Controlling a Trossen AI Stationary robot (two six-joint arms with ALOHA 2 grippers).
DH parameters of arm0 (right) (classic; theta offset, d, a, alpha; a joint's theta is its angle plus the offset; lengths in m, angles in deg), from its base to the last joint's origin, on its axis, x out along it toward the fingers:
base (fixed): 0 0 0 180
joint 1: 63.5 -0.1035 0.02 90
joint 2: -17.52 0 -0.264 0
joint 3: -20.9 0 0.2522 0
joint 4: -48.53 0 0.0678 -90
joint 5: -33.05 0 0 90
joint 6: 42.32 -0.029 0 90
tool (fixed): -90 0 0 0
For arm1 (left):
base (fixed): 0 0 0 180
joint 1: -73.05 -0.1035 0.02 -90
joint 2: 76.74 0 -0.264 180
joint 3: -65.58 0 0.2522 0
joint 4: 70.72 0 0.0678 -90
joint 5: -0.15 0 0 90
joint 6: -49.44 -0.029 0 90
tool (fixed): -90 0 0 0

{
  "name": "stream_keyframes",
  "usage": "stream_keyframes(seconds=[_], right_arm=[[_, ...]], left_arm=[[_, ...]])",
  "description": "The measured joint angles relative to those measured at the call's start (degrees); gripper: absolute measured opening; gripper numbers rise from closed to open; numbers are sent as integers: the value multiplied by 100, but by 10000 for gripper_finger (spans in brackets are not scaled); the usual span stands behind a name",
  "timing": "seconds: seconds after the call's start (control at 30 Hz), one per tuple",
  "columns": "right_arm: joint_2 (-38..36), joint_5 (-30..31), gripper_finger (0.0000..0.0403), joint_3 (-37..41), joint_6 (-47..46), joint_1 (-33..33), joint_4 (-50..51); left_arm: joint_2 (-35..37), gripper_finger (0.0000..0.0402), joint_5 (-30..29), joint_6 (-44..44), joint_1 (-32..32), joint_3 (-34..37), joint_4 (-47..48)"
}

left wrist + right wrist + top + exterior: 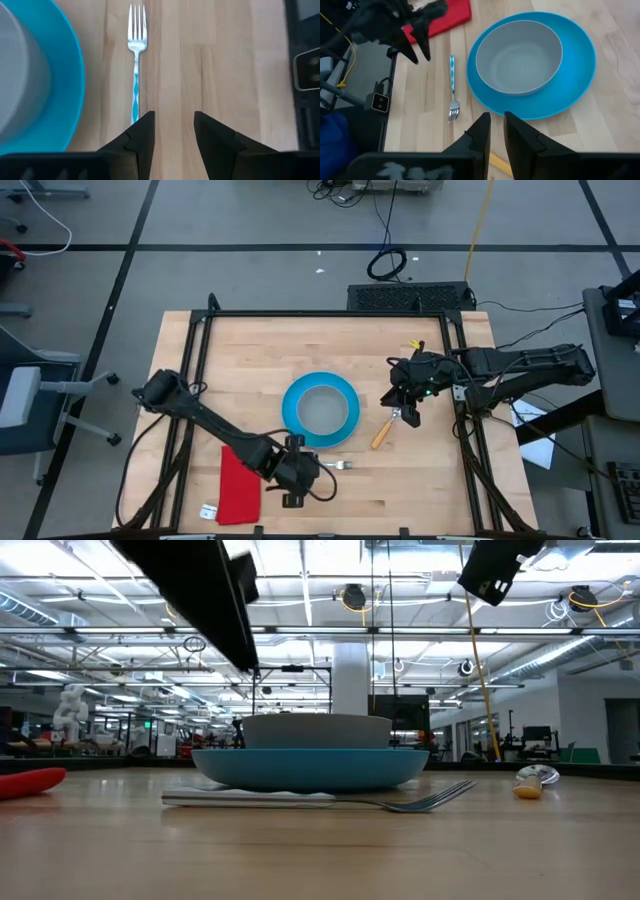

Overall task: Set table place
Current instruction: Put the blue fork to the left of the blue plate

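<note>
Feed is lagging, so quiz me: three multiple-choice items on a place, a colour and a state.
1. The bowl sits:
A) on the cloth
B) on the plate
C) on bare table

2. The cloth is:
A) red
B) green
C) white

3. The left gripper is:
A) shut on the fork
B) shut on the spoon
C) open, empty

Answers:
1 B: the bowl rests inside the plate.
2 A: the cloth is red.
3 C: the left gripper shows bare table between its fingers, with the fork lying beside them. The right gripper is by the spoon.
</note>
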State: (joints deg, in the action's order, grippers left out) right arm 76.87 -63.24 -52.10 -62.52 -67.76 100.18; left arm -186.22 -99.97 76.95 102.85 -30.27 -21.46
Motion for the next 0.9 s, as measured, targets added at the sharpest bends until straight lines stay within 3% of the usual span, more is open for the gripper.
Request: stream_keyframes(seconds=[0.33,0.9], right_arm=[[0,0,45,0,34,-201,-2],[0,0,45,0,205,-222,-42]], left_arm=[[-277,141,599,-39,-390,1,43],[-341,141,716,-55,-380,4,-237]])
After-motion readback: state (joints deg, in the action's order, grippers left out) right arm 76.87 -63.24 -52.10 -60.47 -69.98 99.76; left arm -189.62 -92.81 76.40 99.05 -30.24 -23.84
